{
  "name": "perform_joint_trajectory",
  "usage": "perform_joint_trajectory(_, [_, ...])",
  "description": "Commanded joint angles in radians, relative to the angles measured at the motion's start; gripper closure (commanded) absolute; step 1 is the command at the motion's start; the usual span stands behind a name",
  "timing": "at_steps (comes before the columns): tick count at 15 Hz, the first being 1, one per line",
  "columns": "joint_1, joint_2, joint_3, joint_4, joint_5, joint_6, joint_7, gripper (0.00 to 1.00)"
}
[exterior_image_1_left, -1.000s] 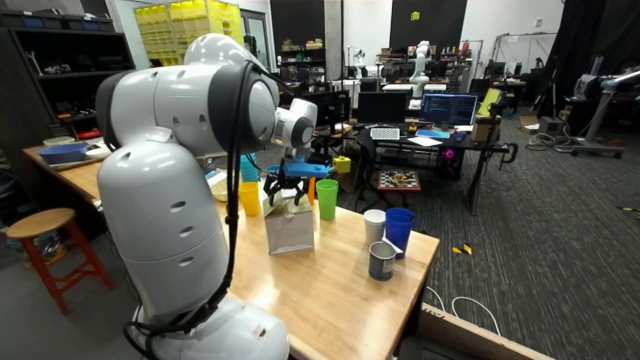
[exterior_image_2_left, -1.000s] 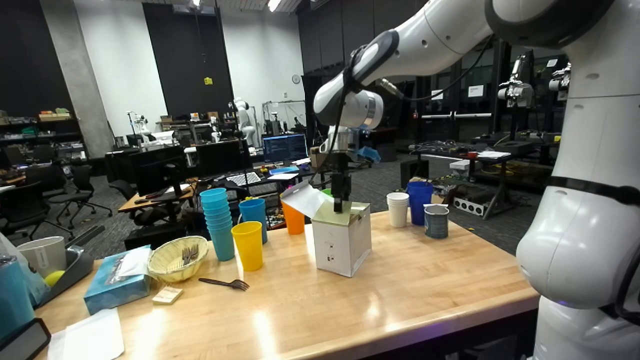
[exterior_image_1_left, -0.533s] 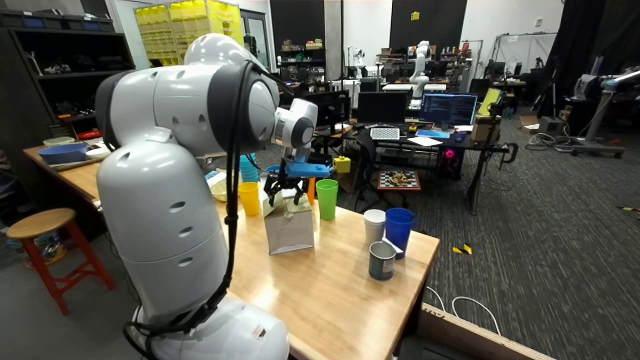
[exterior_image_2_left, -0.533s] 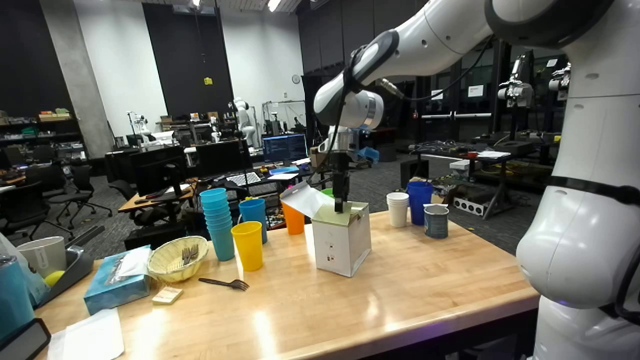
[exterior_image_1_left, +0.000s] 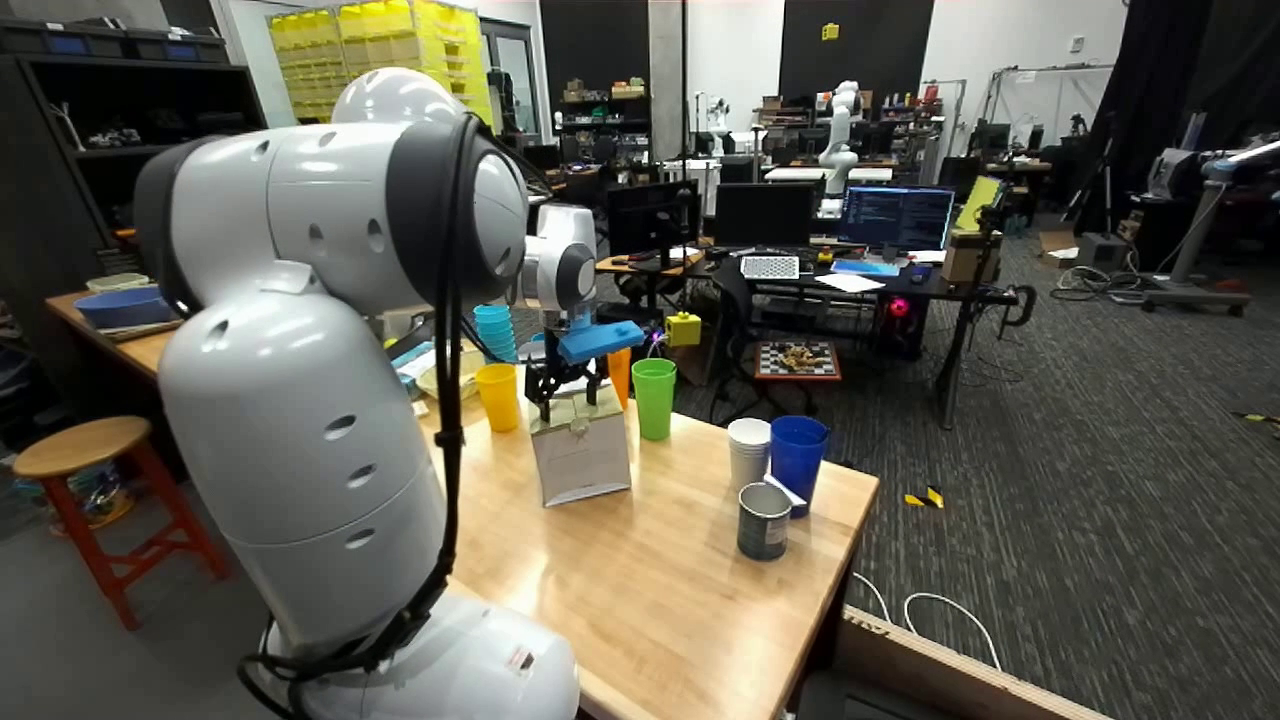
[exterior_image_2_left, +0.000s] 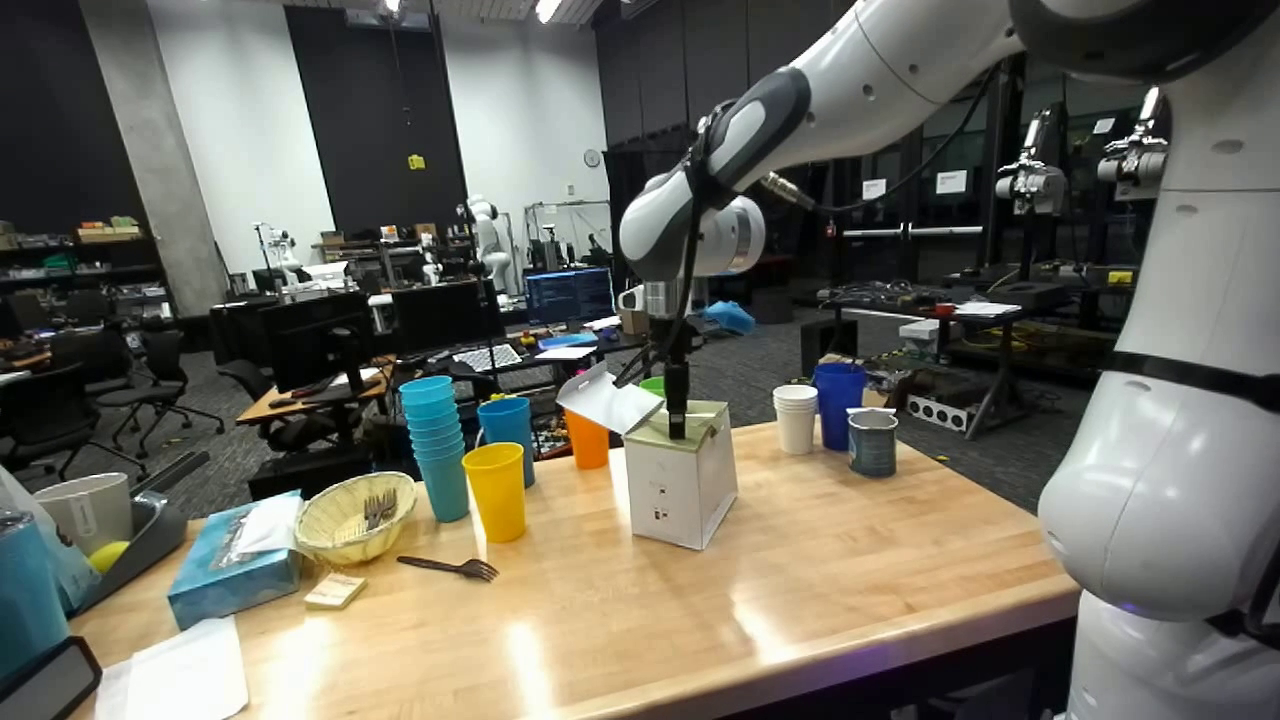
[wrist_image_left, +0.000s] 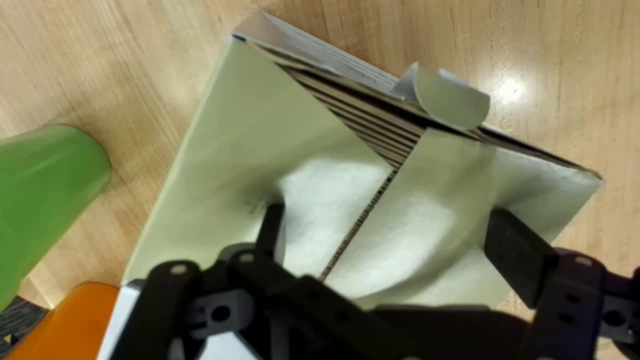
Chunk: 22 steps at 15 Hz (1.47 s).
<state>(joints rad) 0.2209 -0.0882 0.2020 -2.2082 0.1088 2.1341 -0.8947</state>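
Note:
A white cardboard box (exterior_image_1_left: 583, 462) stands on the wooden table; it also shows in an exterior view (exterior_image_2_left: 672, 490) and in the wrist view (wrist_image_left: 215, 145). Its two pale green inner flaps are folded inward, and brown ridged material shows in the gap. Its white lid (exterior_image_2_left: 610, 402) stands up at an angle. My gripper (exterior_image_1_left: 568, 403) is open above the box, pointing down, also in an exterior view (exterior_image_2_left: 677, 432). In the wrist view the gripper's fingers (wrist_image_left: 387, 232) are wide apart, one on each flap, and the flaps dent at the tips. Nothing is between the fingers.
A green cup (exterior_image_1_left: 655, 398) and an orange cup (exterior_image_2_left: 587, 438) stand close to the box. A yellow cup (exterior_image_2_left: 497, 490), stacked teal cups (exterior_image_2_left: 436, 450), a basket (exterior_image_2_left: 355, 520) and a fork (exterior_image_2_left: 447, 567) lie along one side. A tin can (exterior_image_1_left: 763, 522), white cups (exterior_image_1_left: 749, 452) and a dark blue cup (exterior_image_1_left: 798, 462) stand opposite.
The arm has swung and my gripper has turned and lowered a little. The flaps are pressed flatter, and the box has shifted slightly. The fingers stay apart.

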Motion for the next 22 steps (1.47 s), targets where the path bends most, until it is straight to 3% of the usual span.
perform_joint_trajectory(1, [0.022,-0.022,0.01,-0.111,-0.03,0.098,-0.032,0.0])
perform_joint_trajectory(7, [0.037,-0.051,0.005,-0.154,-0.033,0.154,-0.062,0.0])
perform_joint_trajectory(15, [0.044,-0.08,0.017,-0.142,-0.082,0.146,-0.024,0.0])
perform_joint_trajectory(22, [0.054,-0.127,0.047,-0.022,-0.223,-0.029,0.127,0.0])
